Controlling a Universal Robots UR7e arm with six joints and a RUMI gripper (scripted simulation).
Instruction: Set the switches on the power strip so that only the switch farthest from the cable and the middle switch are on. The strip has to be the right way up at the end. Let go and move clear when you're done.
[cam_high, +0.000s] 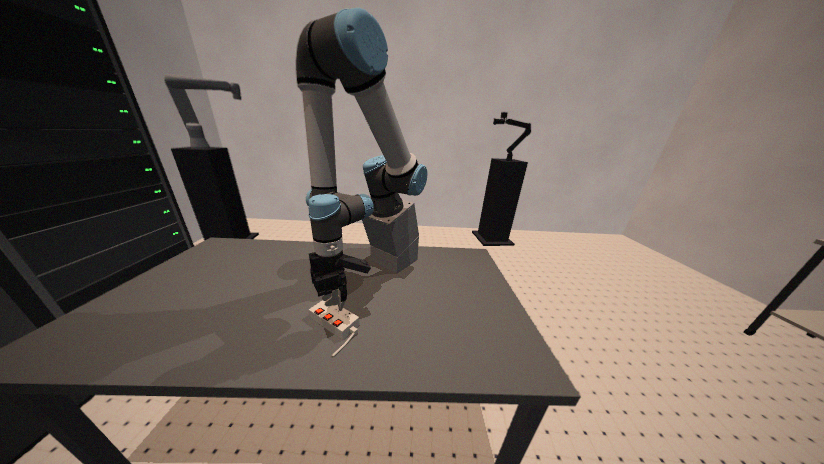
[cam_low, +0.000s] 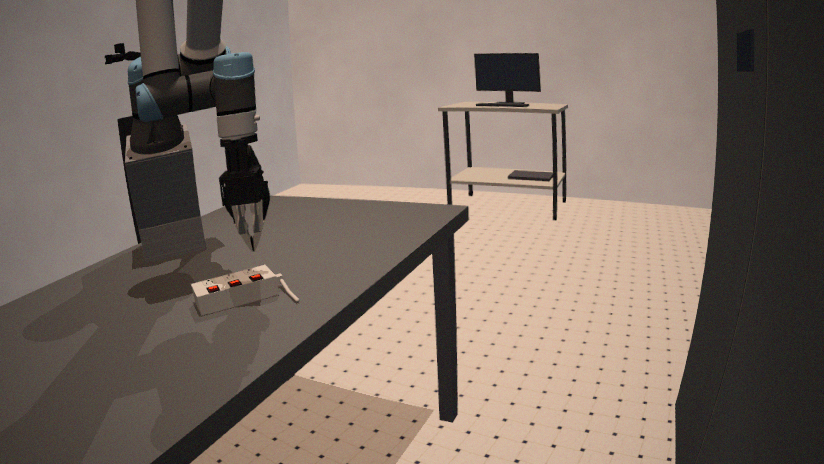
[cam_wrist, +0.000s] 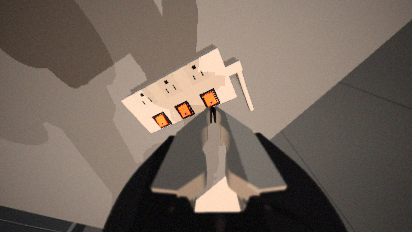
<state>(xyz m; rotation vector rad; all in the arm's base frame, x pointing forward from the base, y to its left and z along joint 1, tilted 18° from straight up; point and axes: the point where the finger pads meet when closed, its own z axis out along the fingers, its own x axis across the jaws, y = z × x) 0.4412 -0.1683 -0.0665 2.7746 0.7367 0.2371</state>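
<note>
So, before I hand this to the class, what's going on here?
A single robot arm is working on a white power strip that lies right way up on a dark table. Its gripper is shut on nothing and points down, hovering just above the strip without touching it. In the wrist view the tip lines up with the switch nearest the cable. All three switches glow orange-red and look alike, so that cable-end switch seems to be the one it will press next.
</note>
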